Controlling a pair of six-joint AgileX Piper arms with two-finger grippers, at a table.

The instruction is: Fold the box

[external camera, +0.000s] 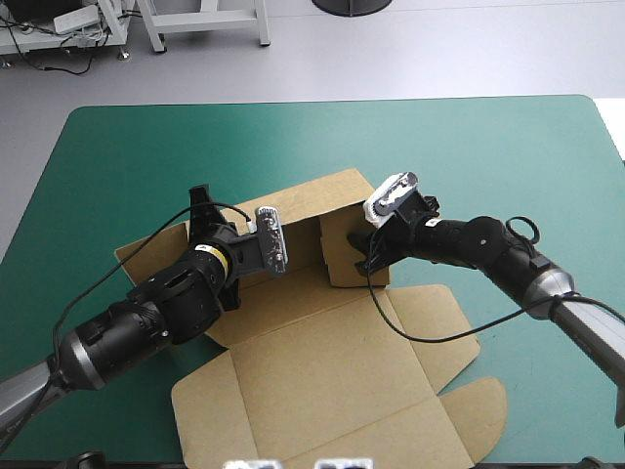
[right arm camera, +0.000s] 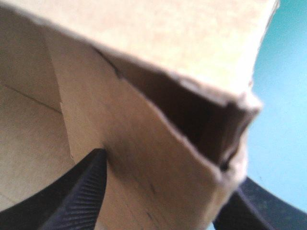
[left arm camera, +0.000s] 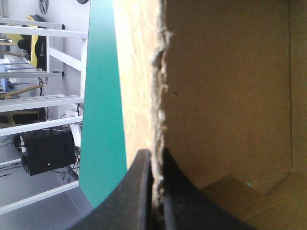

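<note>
The brown box (external camera: 322, 371) lies partly folded in the middle of the teal-green table (external camera: 469, 147), its lid panel and flaps flat toward the near edge. At the far side a short wall (external camera: 342, 244) stands raised. My left gripper (external camera: 202, 210) is at the box's far left wall. In the left wrist view that gripper (left arm camera: 156, 155) is shut on the torn edge of a board panel (left arm camera: 225, 96). My right gripper (external camera: 369, 256) reaches into the raised corner. Seen from the right wrist, it (right arm camera: 168, 177) stands open astride a doubled wall (right arm camera: 144, 38), one finger (right arm camera: 88, 187) touching the inner face.
A rounded flap (external camera: 479, 410) of the box reaches toward the table's near right corner. Bare teal-green cover (external camera: 293, 137) lies beyond the box up to the far edge.
</note>
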